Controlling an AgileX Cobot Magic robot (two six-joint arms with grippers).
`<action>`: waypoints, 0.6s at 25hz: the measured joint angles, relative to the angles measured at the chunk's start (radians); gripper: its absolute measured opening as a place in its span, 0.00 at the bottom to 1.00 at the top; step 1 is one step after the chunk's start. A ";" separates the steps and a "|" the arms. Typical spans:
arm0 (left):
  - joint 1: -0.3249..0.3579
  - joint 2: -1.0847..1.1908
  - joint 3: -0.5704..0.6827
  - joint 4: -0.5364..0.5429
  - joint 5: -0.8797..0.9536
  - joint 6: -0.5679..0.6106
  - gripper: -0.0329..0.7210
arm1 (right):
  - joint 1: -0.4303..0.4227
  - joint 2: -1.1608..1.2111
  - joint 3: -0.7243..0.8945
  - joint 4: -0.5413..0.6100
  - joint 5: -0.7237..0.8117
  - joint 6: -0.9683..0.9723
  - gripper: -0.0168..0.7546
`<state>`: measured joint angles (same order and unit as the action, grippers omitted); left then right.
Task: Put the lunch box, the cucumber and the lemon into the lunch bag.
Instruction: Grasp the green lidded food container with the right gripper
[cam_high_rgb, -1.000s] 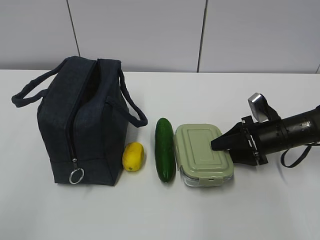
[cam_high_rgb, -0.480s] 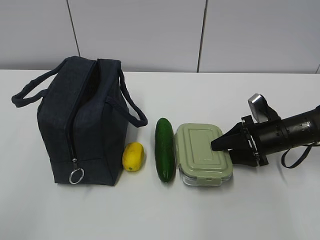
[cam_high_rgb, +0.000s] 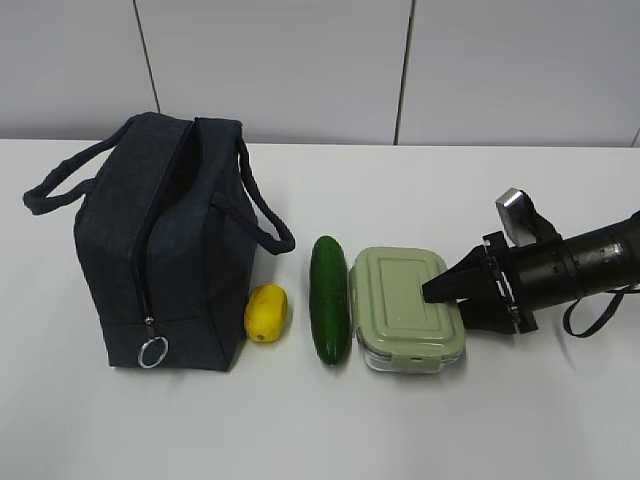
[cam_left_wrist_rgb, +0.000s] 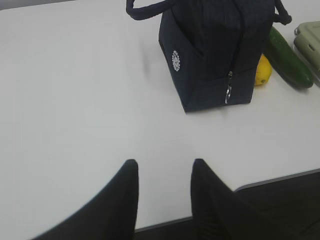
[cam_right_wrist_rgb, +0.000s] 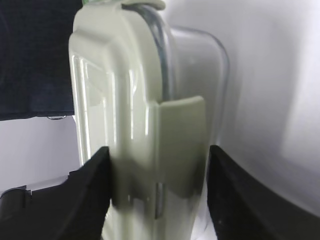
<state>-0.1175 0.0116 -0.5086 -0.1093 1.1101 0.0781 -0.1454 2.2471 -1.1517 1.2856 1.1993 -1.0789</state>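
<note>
The lunch box (cam_high_rgb: 400, 305), clear with a sage-green lid, lies flat on the white table. The dark green cucumber (cam_high_rgb: 329, 298) lies to its left, then the yellow lemon (cam_high_rgb: 267, 312), next to the navy lunch bag (cam_high_rgb: 160, 240). The bag stands upright with its ring pull (cam_high_rgb: 152, 352) low at the front. My right gripper (cam_high_rgb: 440, 300) is open around the box's right end. In the right wrist view (cam_right_wrist_rgb: 157, 150) one finger lies against the lid of the box (cam_right_wrist_rgb: 135, 100) and the other stands just off its base. My left gripper (cam_left_wrist_rgb: 162, 162) is open and empty, far from the bag (cam_left_wrist_rgb: 215, 50).
The table's front edge (cam_left_wrist_rgb: 270, 181) runs just under my left gripper, with dark floor beyond it. A grey panelled wall (cam_high_rgb: 400, 70) stands behind the table. Bare white tabletop (cam_left_wrist_rgb: 75, 100) lies left of the bag.
</note>
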 joint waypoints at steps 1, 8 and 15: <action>0.000 0.000 0.000 0.000 0.000 0.000 0.36 | 0.000 -0.001 0.000 0.000 0.000 0.000 0.59; 0.000 0.000 0.000 0.000 0.000 0.000 0.36 | 0.000 -0.032 0.000 -0.031 -0.018 0.000 0.58; 0.000 0.000 0.000 0.000 0.000 0.000 0.36 | 0.000 -0.053 0.000 -0.045 -0.028 0.015 0.57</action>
<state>-0.1175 0.0116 -0.5086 -0.1093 1.1101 0.0781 -0.1454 2.1937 -1.1517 1.2402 1.1710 -1.0643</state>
